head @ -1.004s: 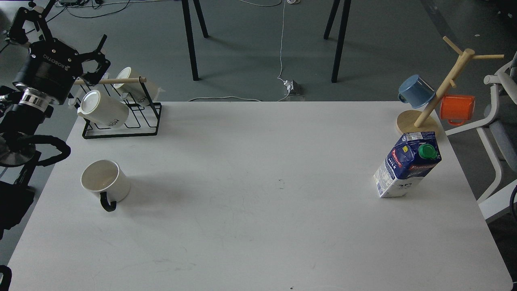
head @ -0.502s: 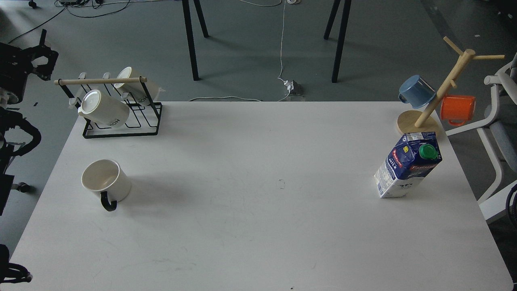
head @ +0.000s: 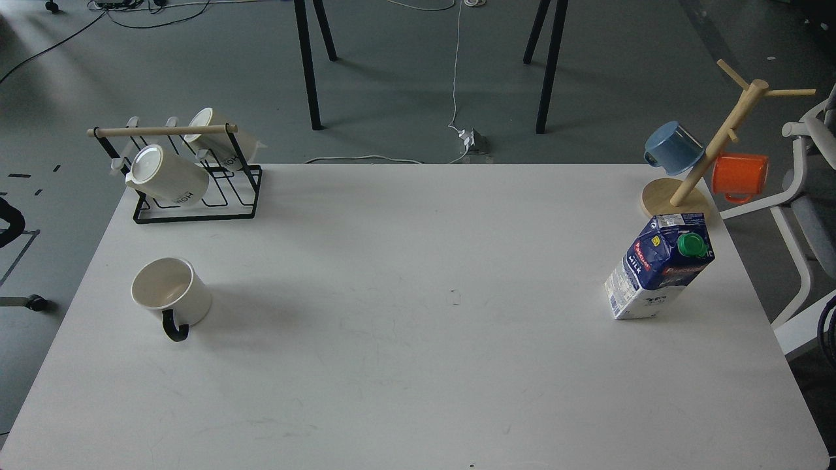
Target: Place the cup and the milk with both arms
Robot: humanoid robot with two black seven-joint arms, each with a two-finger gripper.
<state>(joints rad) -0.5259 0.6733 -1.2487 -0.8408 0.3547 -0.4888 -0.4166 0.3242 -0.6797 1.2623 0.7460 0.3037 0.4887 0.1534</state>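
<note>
The cup (head: 171, 291), a white mug with a black handle pointing toward me, stands upright on the left part of the white table (head: 418, 365). Its smiley face does not show from here. The milk (head: 659, 266), a dark blue and white carton with a green cap, stands upright on the right part of the table. Neither gripper is in view; only a small dark bit of the left arm (head: 10, 228) shows at the left edge.
A black wire rack (head: 196, 196) with two cream mugs (head: 170, 176) stands at the table's back left corner. A wooden mug tree (head: 705, 156) with a blue mug (head: 673, 149) and an orange mug (head: 739, 176) stands at the back right, just behind the milk.
My left arm and gripper, up beside the rack a second ago, have pulled back out of the left edge of view. The cup and the milk have not moved.
</note>
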